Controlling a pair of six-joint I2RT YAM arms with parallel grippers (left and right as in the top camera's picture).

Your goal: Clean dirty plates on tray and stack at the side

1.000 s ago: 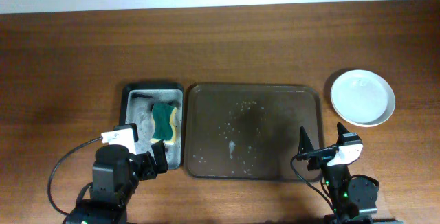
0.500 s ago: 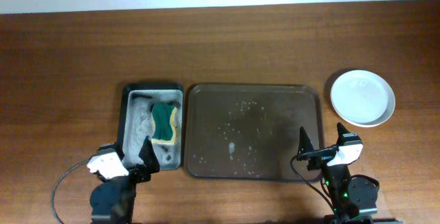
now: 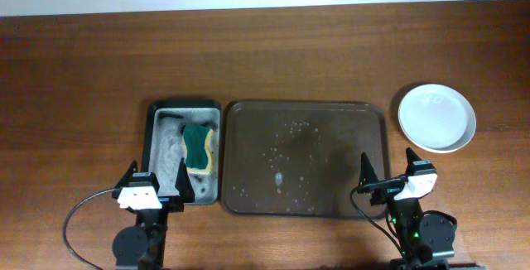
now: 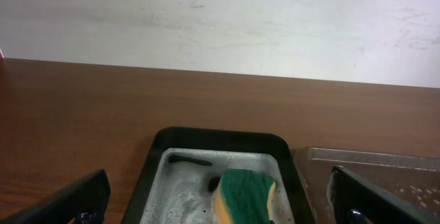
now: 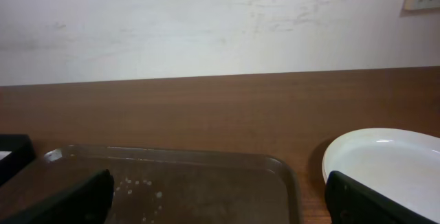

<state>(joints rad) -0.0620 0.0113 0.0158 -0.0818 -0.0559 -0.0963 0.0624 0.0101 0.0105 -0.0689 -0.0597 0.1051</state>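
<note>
A large dark brown rectangular tray with a low rim [image 3: 331,179] lies at the middle of the wooden worktop [image 3: 265,55]. Just beside its left edge, nearly touching, lies a smaller black-rimmed rectangular metal tray [image 3: 151,137]. In that smaller tray a green and yellow sponge [image 3: 198,147] rests toward the right wall. To the right of the large tray, apart from it and level with its far half, a white round shallow plate [image 3: 436,118] lies on the worktop. The left arm's fingers [image 3: 181,183] stand at the near end of the smaller tray. The right arm's fingers [image 3: 365,171] stand over the near right corner of the large tray, nearer than the plate.
</note>
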